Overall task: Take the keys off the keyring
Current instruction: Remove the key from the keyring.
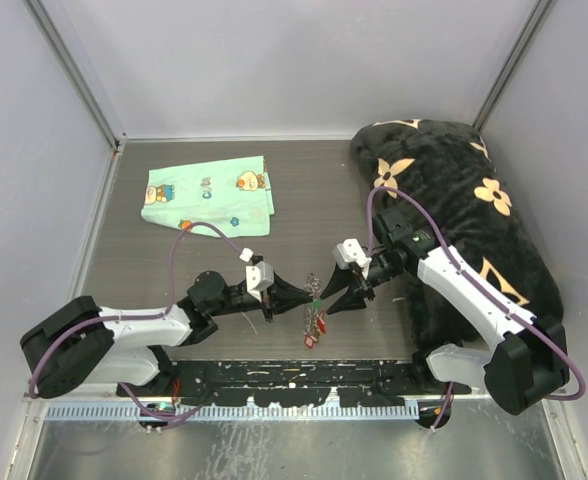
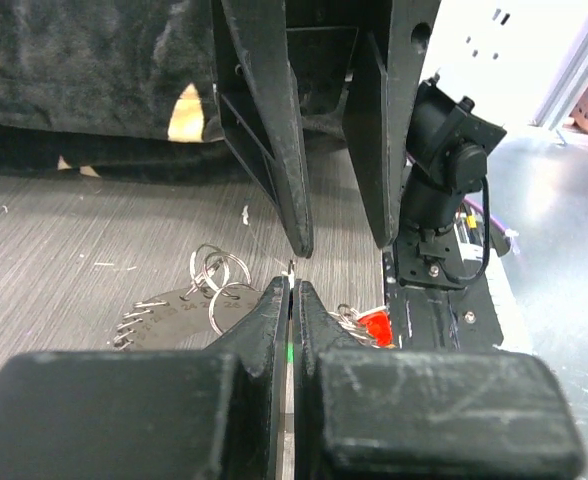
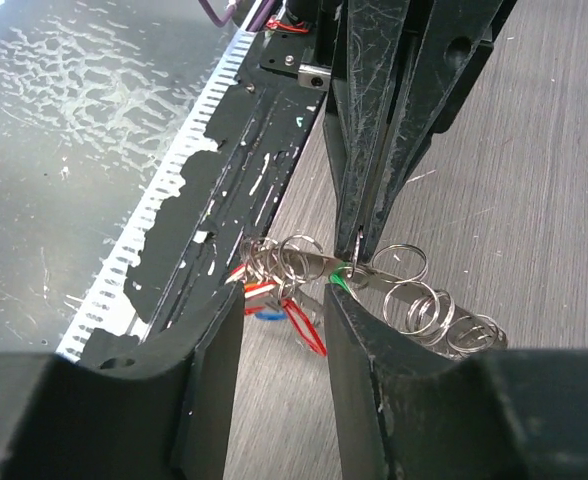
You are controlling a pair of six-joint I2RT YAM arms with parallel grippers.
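Overhead, the left arm lies low over the table (image 1: pixel 304 200), reaching from the near-left corner with its forearm running right. The left gripper (image 1: pixel 302 296) points right near the table's middle. Its fingers are pressed together, and its wrist view shows a thin silver sliver and a streak of green pinched between them. The right wrist view shows those tips meeting on the green-headed key (image 3: pixel 340 281).

Just right of that gripper is the keyring (image 1: pixel 310 308), between the two grippers near the front edge. The left wrist view shows the loop held up above the table, with small split rings (image 2: pixel 219 272) at its rim. The keys (image 3: pixel 274 295), with red and blue heads, are bunched at the near side. The blue is clear only in the right wrist view.

The right arm comes from the near-right corner, elbow raised over the black blanket (image 1: pixel 474 200), forearm angled left and down. The right gripper (image 1: pixel 338 299) faces the left one, jaws apart. Its own camera shows the fingers on either side of the key bunch, and contact cannot be judged.

A mint-green cloth (image 1: pixel 207 195) lies at the far left, well apart.
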